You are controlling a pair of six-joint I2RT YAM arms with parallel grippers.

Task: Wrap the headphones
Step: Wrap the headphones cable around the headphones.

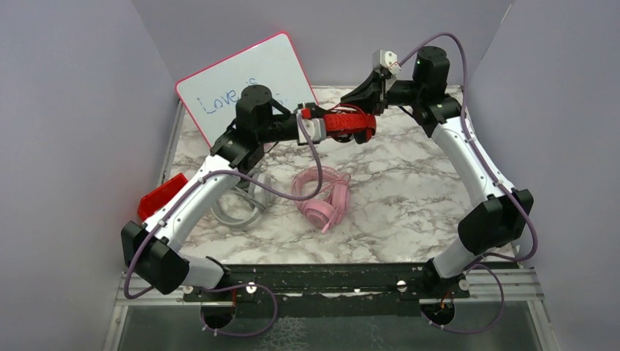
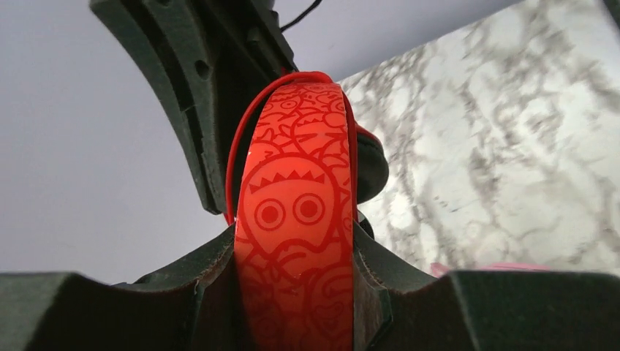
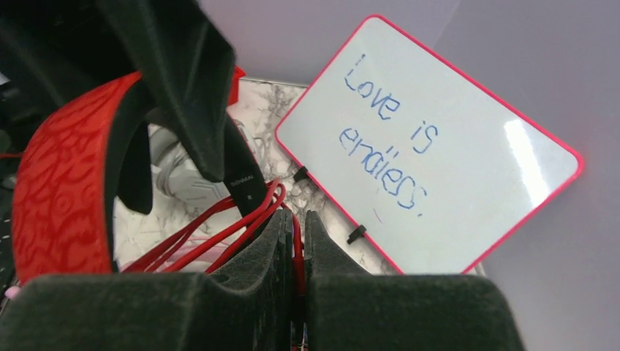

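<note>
Red-and-black headphones (image 1: 349, 123) hang off the table at upper centre of the top view, btwn the two grippers. Left gripper (image 2: 296, 292) reaches in from the left & grips the patterned red headband (image 2: 296, 205) across its width. Its fingers are partway apart, one pressed on each edge of the band, at bottom centre of the left wrist view. A black ear pad (image 2: 374, 167) shows just behind the band, right of centre.

Right gripper (image 3: 300, 252) comes in from the upper right of the top view. Its fingers are nearly together w/ only a thin slit btwn them. The thin red cable (image 3: 219, 228) runs in several strands from the band side down into that slit. It looks pinched there, though the finger pads hide the exact contact spot.

Below, on the marble table (image 1: 417, 197): pink pair (image 1: 322, 196) at centre of the top view, cable coiled by it. Grey pair (image 1: 237, 208) lies just left of it, partly under the left arm.

Whiteboard (image 3: 424, 146) w/ pink rim leans at upper left centre against the back wall, reading "Love is endless". A red object (image 1: 162, 194) sits at the table's left edge.
</note>
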